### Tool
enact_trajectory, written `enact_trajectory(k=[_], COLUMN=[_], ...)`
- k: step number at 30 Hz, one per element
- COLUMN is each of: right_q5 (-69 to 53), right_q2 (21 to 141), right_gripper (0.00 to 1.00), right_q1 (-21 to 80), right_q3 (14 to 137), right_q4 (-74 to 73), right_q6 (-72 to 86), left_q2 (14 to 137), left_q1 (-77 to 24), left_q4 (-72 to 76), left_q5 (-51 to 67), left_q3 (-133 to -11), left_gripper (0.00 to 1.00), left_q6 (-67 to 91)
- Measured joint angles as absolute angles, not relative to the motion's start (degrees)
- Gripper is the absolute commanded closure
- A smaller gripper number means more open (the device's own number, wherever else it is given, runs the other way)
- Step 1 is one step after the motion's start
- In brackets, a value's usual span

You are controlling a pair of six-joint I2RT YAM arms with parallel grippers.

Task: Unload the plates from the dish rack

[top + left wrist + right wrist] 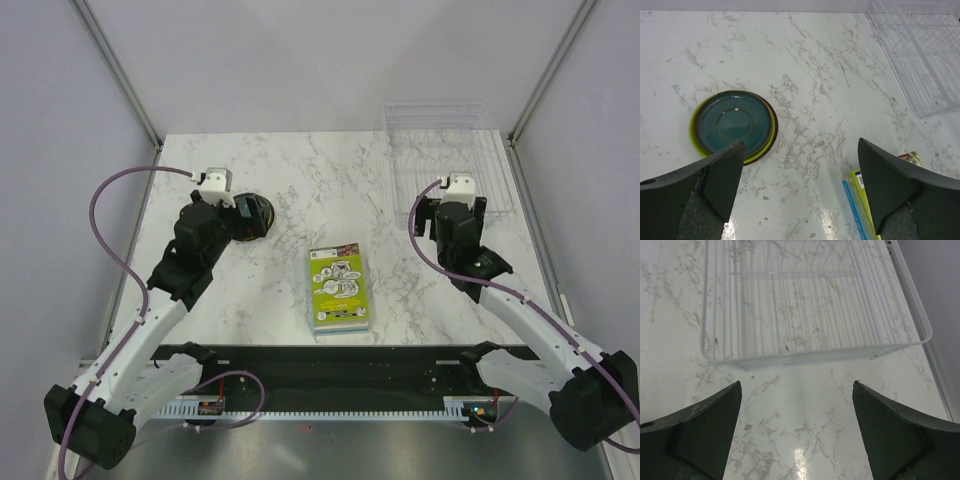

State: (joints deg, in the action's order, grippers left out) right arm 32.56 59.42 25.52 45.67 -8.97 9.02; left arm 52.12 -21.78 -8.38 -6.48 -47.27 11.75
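Note:
The plates (733, 125) lie stacked flat on the marble table at the left. The top one is teal inside with a dark rim, a lime green edge shows under it, and a red-brown one is at the bottom. The stack also shows in the top view (256, 216), partly under my left gripper (238, 212). My left gripper (800, 192) is open and empty, just right of and nearer than the stack. The clear dish rack (810, 305) stands at the back right and holds nothing; it also shows in the top view (440, 130). My right gripper (796, 432) is open and empty, just short of the rack's near wall.
A lime-green book (338, 288) lies flat in the middle of the table near the front; its corner shows in the left wrist view (860, 200). The rack's far end (920, 55) reaches the back right table edge. Grey walls and metal posts enclose the table.

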Motion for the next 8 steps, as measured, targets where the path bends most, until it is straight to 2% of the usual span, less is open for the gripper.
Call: enact_trajectory(k=[8], right_q5=[36.2], right_q2=[51.9], right_gripper=[0.02], right_q1=[25.5], right_q3=[36.9], right_q4=[-3.8], right_q6=[4.8], left_q2=[47.9], left_q1=[-22.0], left_q4=[-5.4], left_q5=[-9.9], left_q3=[-41.4], left_gripper=[0.00], left_q6=[11.0])
